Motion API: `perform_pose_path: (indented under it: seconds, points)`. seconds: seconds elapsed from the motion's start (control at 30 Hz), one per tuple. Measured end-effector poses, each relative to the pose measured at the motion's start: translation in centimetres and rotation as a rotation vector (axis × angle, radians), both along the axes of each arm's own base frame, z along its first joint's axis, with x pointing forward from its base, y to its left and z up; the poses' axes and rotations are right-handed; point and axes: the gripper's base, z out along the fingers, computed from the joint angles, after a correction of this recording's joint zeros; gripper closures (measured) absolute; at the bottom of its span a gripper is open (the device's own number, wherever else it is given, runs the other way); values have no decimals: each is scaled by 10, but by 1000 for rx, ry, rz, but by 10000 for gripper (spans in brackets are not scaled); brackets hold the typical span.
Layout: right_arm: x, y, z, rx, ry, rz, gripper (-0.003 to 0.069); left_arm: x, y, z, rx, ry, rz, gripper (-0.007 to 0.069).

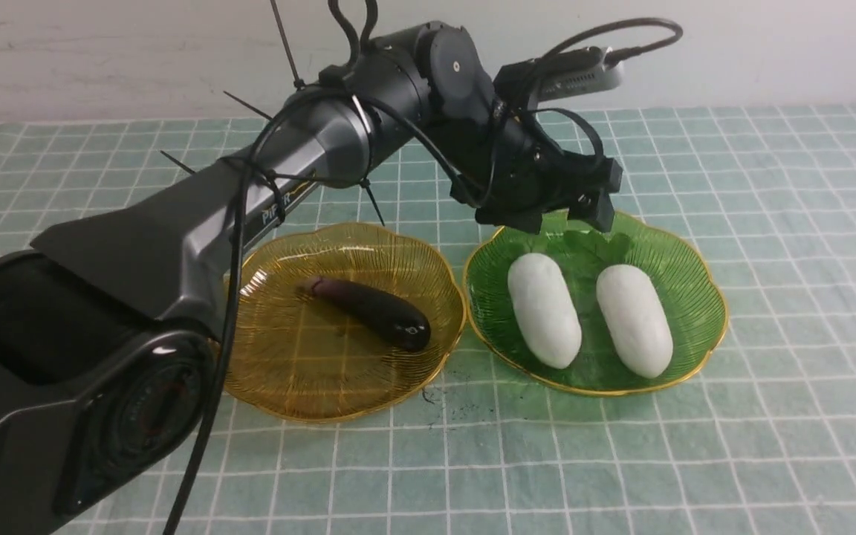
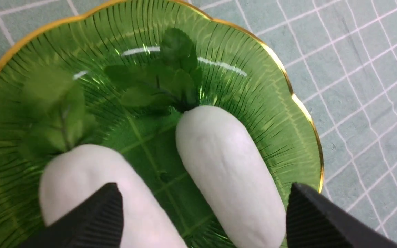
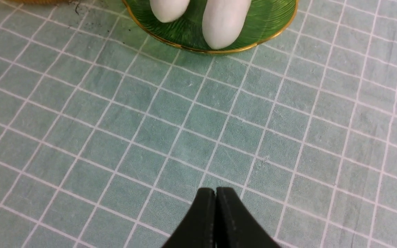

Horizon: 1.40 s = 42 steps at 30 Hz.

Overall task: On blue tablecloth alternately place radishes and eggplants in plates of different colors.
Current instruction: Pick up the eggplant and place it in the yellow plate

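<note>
Showing "PIPER" on its arm [image 1: 175, 215], the left end effector [image 1: 556, 219] hangs spread over radishes [image 1: 543, 308]; right end effector [image 3: 215, 193] pressed together.

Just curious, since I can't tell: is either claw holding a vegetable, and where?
Nothing is held. The left gripper hangs open above the radishes in the green plate; the right gripper is shut empty over the blue tablecloth.

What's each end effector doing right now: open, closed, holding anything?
Left end effector: open, holding nothing, over the green plate.
Right end effector: closed, empty, over the blue tablecloth.
</note>
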Motion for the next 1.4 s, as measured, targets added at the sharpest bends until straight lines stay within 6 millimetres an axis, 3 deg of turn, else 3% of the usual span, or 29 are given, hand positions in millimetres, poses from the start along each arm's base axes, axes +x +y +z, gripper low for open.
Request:
perform_pose_path:
  seconds: [0.1, 0.17, 0.2, 0.23, 0.33, 0.37, 0.43, 0.5, 0.6, 0.67, 0.73, 0.77, 0.97, 1.17, 1.4]
  points:
    - [0, 0, 0, 17, 8, -13, 674, -1, 10, 19, -8, -17, 6, 60]
    - [0, 1, 0, 39, 7, -20, 674, -4, 35, 58, 3, -71, 22, 136]
    - [0, 1, 1, 41, 6, -20, 674, -4, 40, 64, 6, -86, 29, 152]
    - [1, 2, 1, 55, -4, -18, 674, -8, 59, 88, 35, -119, 39, 218]
    - [3, 6, 5, 103, -41, -4, 674, -21, 108, 132, 147, -181, 70, 396]
    - [3, 6, 5, 106, -44, -3, 674, -22, 111, 134, 156, -184, 73, 409]
    - [5, 9, 9, 142, -81, 8, 674, -26, 151, 154, 250, -230, 133, 552]
    - [6, 10, 11, 163, -108, 14, 674, -31, 182, 157, 303, -221, 196, 606]
    - [6, 11, 12, 169, -120, 15, 674, -38, 211, 146, 345, -158, 249, 624]
    - [6, 11, 12, 169, -119, 15, 674, -54, 244, 111, 417, -7, 289, 632]
    - [6, 11, 12, 169, -117, 15, 674, -58, 258, 97, 441, 50, 310, 632]
    - [6, 11, 12, 169, -118, 15, 674, -63, 276, 73, 475, 150, 336, 632]
    - [6, 11, 12, 168, -116, 15, 674, -57, 328, 20, 409, 358, 544, 632]
    - [6, 11, 12, 168, -116, 15, 674, -27, 331, -11, 262, 306, 646, 599]
    - [6, 11, 12, 169, -116, 15, 674, 0, 320, -28, 215, 210, 659, 461]
